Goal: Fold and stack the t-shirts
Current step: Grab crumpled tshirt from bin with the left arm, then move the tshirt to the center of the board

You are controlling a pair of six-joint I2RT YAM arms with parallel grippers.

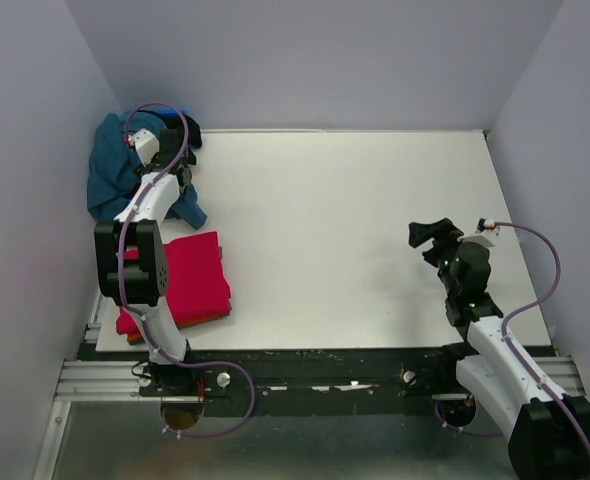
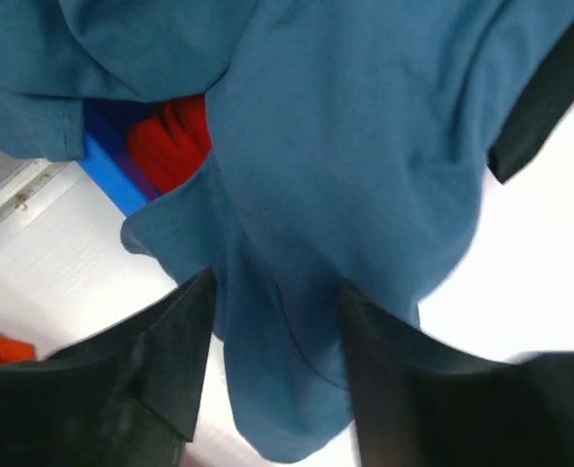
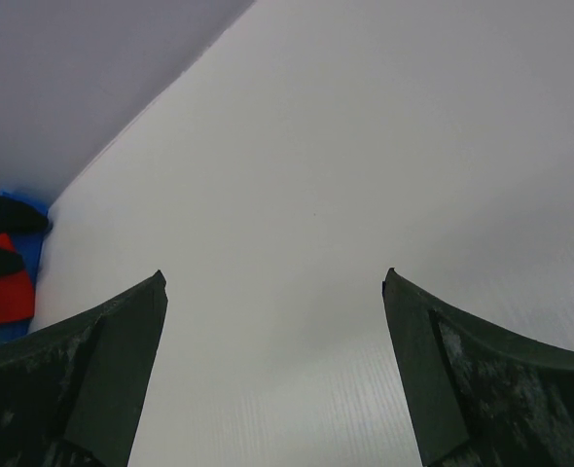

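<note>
1 teal tee [image 2: 365, 146], L claw [image 2: 277, 284] astride

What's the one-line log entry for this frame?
left gripper: astride teal shirt | right gripper: open, empty | pink shirt: folded

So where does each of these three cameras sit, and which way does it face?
Top: above and behind, looking down on the table; both arms show.
Left wrist: on the left arm, facing the teal shirt; its fingers show.
Right wrist: on the right arm, facing across the table; its fingers show.
Shared: top and left wrist both see the teal shirt.
</note>
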